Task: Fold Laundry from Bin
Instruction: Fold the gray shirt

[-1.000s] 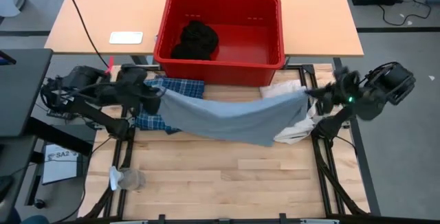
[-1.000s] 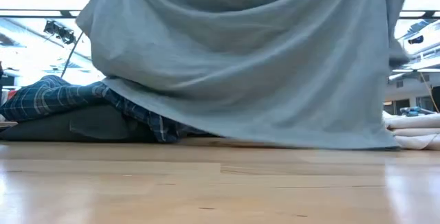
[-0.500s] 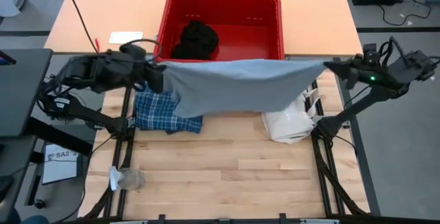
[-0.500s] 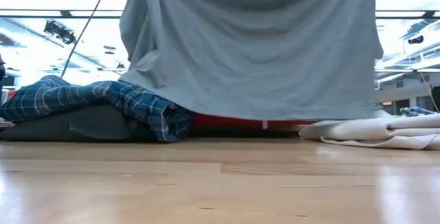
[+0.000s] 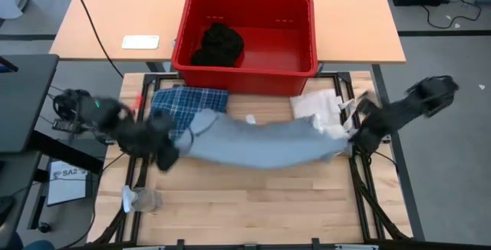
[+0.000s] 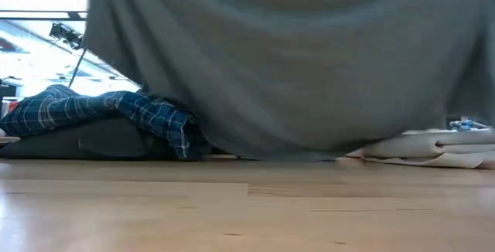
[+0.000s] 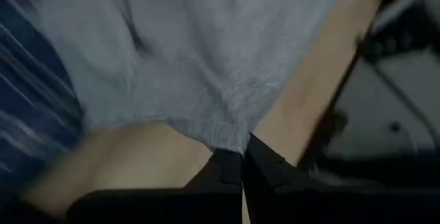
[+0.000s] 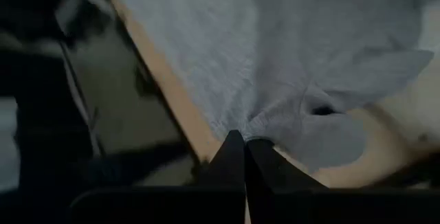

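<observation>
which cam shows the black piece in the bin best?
High view: the black piece lies bunched in the red bin, toward its left side, seen whole from above. In the low view the hanging light grey garment blocks the bin. Neither wrist view shows it.

Bright even overhead light, both arms motion-blurred, wrist views dim and smeared, low view backlit by windows

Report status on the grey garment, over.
Left end effector and right end effector both shut on light grey fabric garment, stretched between them over wooden table. Blue plaid shirt and white fabric bag partly underneath.
</observation>
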